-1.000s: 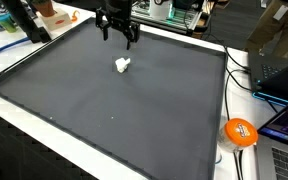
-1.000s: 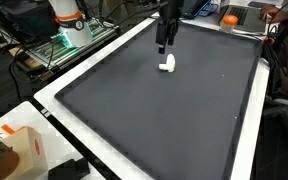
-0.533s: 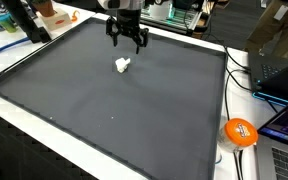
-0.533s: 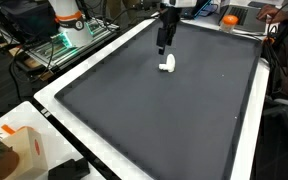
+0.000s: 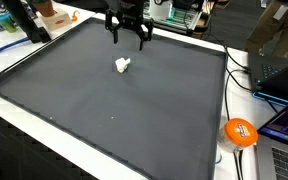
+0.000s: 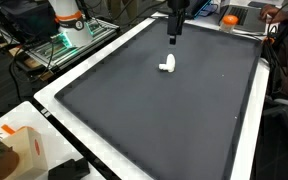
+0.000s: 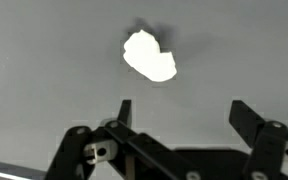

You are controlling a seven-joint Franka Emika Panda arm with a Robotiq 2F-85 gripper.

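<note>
A small white lump (image 5: 122,66) lies on the dark grey mat (image 5: 104,110) toward the far side; it also shows in the exterior view from the mat's long end (image 6: 167,65) and in the wrist view (image 7: 149,56). My black gripper (image 5: 129,36) hangs above the mat, behind and to the side of the lump, not touching it. From the long end the gripper (image 6: 173,37) appears above the lump. In the wrist view the gripper (image 7: 181,110) stands open with nothing between its fingers, the lump lying ahead of the fingertips.
The mat has a white border (image 6: 94,62). A clear jar with an orange lid (image 5: 240,131) rests off the mat beside laptops and cables. A cardboard box (image 6: 22,148) sits near a mat corner. Benches with equipment (image 6: 69,30) ring the table.
The gripper has risen and drifted along the far edge, away from the white lump. Its jaws have stayed open. The lump has not moved.
</note>
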